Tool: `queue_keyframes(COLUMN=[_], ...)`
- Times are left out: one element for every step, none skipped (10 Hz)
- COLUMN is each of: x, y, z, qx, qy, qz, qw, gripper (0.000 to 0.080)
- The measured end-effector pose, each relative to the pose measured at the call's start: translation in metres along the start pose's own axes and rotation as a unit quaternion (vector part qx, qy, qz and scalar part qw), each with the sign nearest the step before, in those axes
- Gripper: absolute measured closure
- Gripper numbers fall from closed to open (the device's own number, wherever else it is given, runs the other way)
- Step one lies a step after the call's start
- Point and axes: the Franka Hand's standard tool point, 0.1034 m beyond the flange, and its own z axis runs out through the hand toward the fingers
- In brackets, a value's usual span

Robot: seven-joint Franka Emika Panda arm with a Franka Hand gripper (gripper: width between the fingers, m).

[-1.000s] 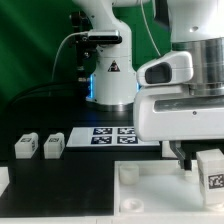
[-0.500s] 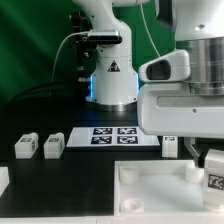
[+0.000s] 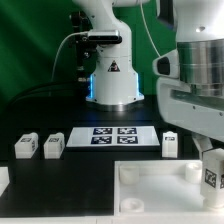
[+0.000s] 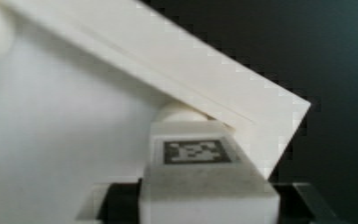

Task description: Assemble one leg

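My gripper (image 3: 209, 158) is shut on a leg (image 3: 211, 176), a small white block with a square tag, at the exterior view's right edge. It holds the leg over the right end of the large white panel (image 3: 150, 188). In the wrist view the leg (image 4: 197, 152) sits between the dark fingers (image 4: 126, 200), just above the panel's corner (image 4: 87, 120). My gripper (image 4: 202, 205) grips the leg by its sides. Two more legs (image 3: 26, 146) (image 3: 53, 144) lie at the left and another leg (image 3: 170, 143) stands behind the panel.
The marker board (image 3: 110, 135) lies flat in front of the arm's base (image 3: 110, 80). A white block edge (image 3: 4, 180) shows at the exterior view's left border. The table surface is black.
My arm has moved toward the exterior view's right with the leg in the gripper. The leg behind the panel, hidden before, has come into sight.
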Motion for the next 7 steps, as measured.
queue_keyframes(x=[-0.0001, -0.0008, -0.0006, -0.0009, -0.0008, -0.0001, 0.0007], y=[-0.0002, -0.0004, 0.0, 0.0001, 0.0001, 0.0009, 0.004], z=[0.0002, 0.0007, 0.0011, 0.0012, 0.0012, 0.0015, 0.0017], qx=[0.009, 0.012, 0.012, 0.012, 0.012, 0.01, -0.002], qy=[-0.002, -0.008, -0.01, -0.01, -0.01, -0.009, -0.012], qz=[0.052, 0.113, 0.127, 0.119, 0.107, 0.067, 0.003], qw=[0.999, 0.993, 0.992, 0.993, 0.994, 0.998, 1.0], gripper=[0.05, 0.05, 0.0502, 0.0502, 0.0502, 0.0429, 0.0245])
